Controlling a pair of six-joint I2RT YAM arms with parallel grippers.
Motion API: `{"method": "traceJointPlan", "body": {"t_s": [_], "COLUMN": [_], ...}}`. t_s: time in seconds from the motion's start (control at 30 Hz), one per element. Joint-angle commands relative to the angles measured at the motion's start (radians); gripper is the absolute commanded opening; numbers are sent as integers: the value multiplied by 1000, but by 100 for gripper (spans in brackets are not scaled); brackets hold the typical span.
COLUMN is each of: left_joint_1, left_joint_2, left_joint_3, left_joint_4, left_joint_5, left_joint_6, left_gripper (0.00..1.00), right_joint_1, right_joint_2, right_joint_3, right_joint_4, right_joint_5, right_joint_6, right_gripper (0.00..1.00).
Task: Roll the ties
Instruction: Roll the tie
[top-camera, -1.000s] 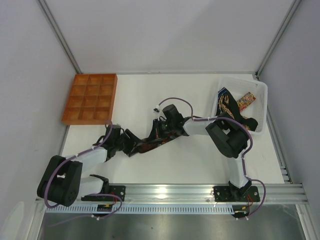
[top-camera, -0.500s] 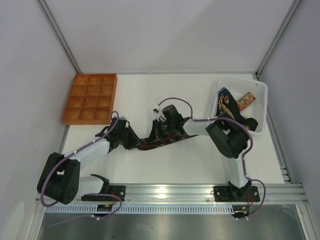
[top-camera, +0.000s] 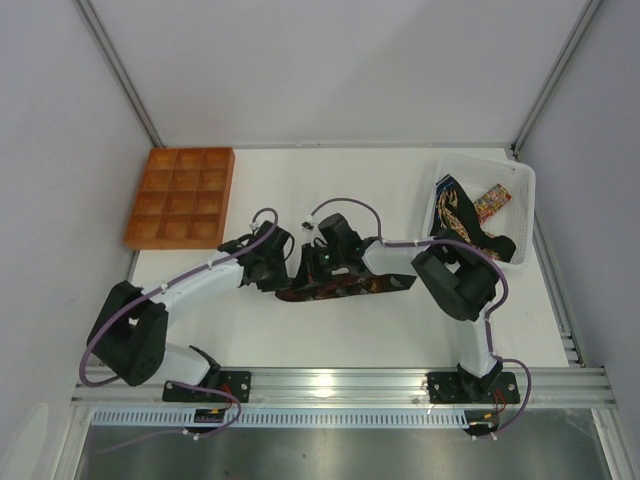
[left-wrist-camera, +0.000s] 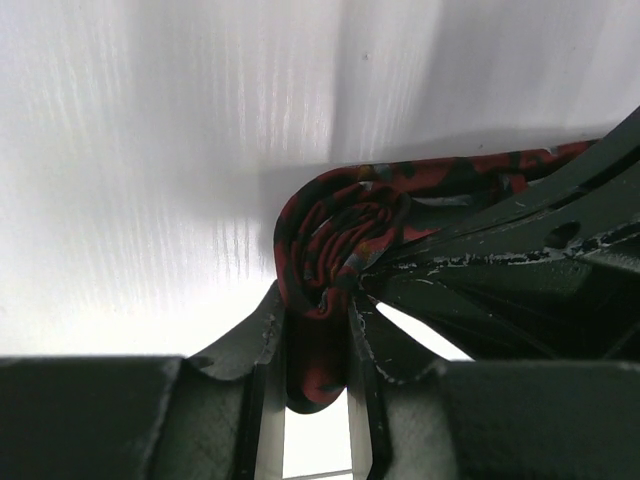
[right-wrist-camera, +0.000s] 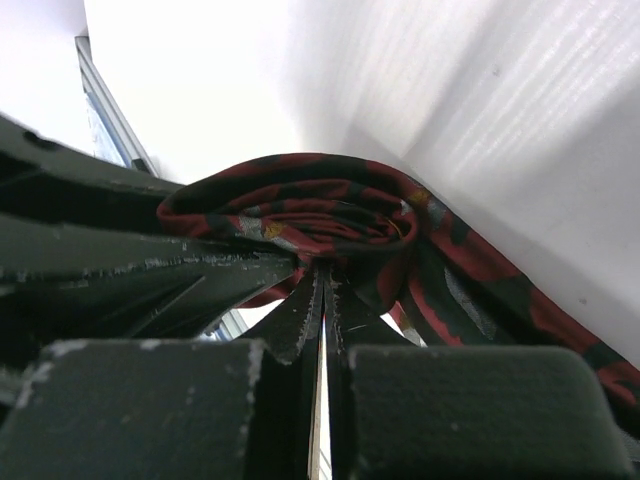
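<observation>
- Rail (top-camera: 350, 382): aluminium, set along the near edge of the counter (top-camera: 330, 335); both arm bases are bolted to it.
- Left arm (top-camera: 190, 288): extended from the near left corner toward the middle of the counter. The left jaws are closed on a fold of the maroon tie (top-camera: 370, 286) (left-wrist-camera: 330, 240), and the cloth is pinched between the two fingers (left-wrist-camera: 262, 335).
- Right arm (top-camera: 455, 285): bent back from the near right toward the middle. The right jaws are pressed fully together, with the tips set against the coil. Whether any cloth is caught between them cannot be told.
- Maroon tie: red with a dark print, placed at mid-counter. One end is wound into a loose coil between the two sets of jaws, which face each other there. The remainder is laid flat along the counter toward the right.
- White basket (top-camera: 527, 190): placed in the far right corner; further ties (top-camera: 460, 212), dark and patterned, are heaped in it.
- Orange tray (top-camera: 180, 197): placed at the far left, divided into compartments, well apart from the coil.
</observation>
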Motion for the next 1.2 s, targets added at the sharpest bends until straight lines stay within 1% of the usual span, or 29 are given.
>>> {"method": "traceJointPlan", "body": {"t_s": [0.0, 0.1, 0.23, 0.33, 0.43, 0.7, 0.87, 1.0, 1.17], "left_joint_1": [-64, -118, -187, -218, -230, -242, -245, -248, -256], "left_joint_2": [44, 85, 147, 173, 177, 154, 144, 151, 154], "left_joint_3": [94, 149, 253, 286, 289, 291, 284, 274, 260], "left_joint_4": [-21, -54, -133, -169, -181, -229, -236, -238, -235], "left_joint_5": [-66, -95, -205, -241, -269, -364, -378, -382, -391], "left_joint_6": [17, 17, 20, 11, 4, -9, 3, 11, 23], "left_gripper": [1, 1, 0, 1, 1, 0, 0, 0, 0], "right_joint_1": [22, 17, -3, -17, -23, -30, -35, -37, -33], "right_joint_2": [-53, -73, -105, -136, -157, -194, -150, -100, -30], "right_joint_3": [-16, -39, -82, -113, -117, -147, -141, -108, -52], "right_joint_4": [-24, -39, -44, -47, -88, -105, -56, 4, 37], "right_joint_5": [37, 57, 63, 57, 68, 81, 72, 42, 13], "right_joint_6": [-7, -16, -7, -7, -30, -30, -9, 19, 51], "right_gripper": [0, 0, 0, 0, 0, 0, 0, 0, 0]}}
